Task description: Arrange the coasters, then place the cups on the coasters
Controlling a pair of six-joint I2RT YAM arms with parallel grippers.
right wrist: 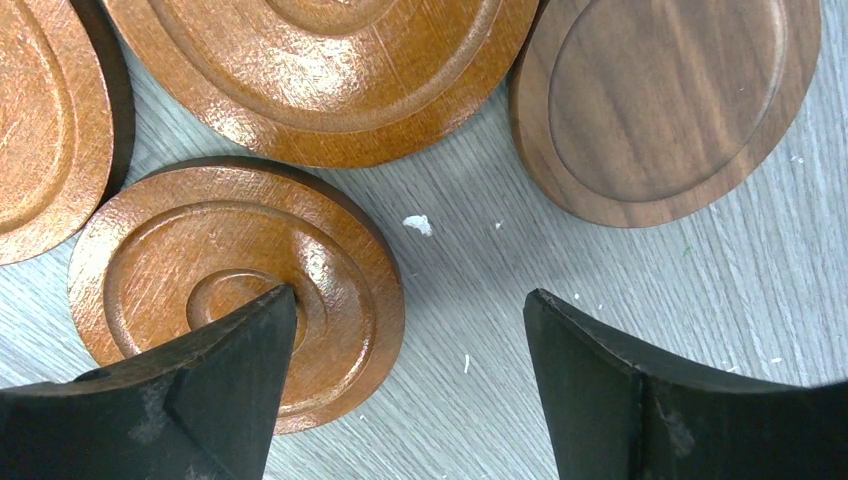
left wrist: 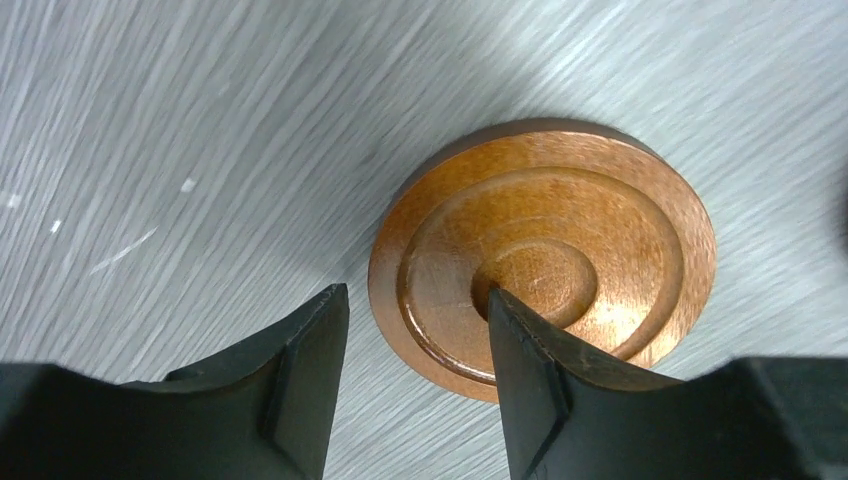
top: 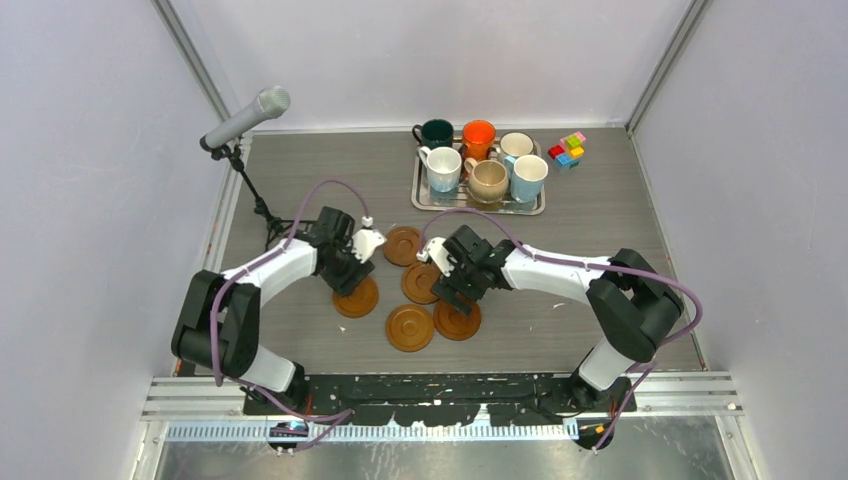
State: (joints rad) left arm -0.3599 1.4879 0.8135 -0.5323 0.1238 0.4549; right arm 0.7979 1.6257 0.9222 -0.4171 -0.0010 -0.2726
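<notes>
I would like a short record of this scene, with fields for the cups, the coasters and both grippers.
cups: six, all on the tray
coasters: five seen from above, clustered on the table, no cup on any
left gripper: partly open, astride the rim of one coaster
right gripper: wide open, one finger over a ringed coaster

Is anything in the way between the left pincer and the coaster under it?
Nothing visible. The left pincer straddles the coaster at its rim: one finger over its ringed centre, the other over bare table beside it.
</notes>
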